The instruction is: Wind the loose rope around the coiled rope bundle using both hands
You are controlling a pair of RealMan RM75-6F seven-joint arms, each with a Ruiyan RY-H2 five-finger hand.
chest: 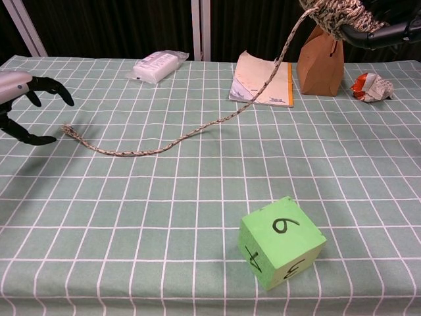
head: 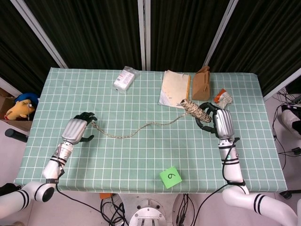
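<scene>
My right hand (head: 220,121) grips the coiled rope bundle (head: 194,110) and holds it high above the table, near the top edge of the chest view (chest: 342,16). The loose rope (head: 141,128) hangs from the bundle and trails left across the cloth (chest: 158,146) to a frayed end (chest: 67,130). My left hand (head: 77,129) hovers just left of that end, fingers curved and apart, holding nothing (chest: 20,108).
A green numbered cube (chest: 281,242) sits near the front edge. At the back lie a white packet (head: 125,78), a notepad (head: 175,88), a brown paper bag (chest: 320,59) and a crumpled wrapper (chest: 371,87).
</scene>
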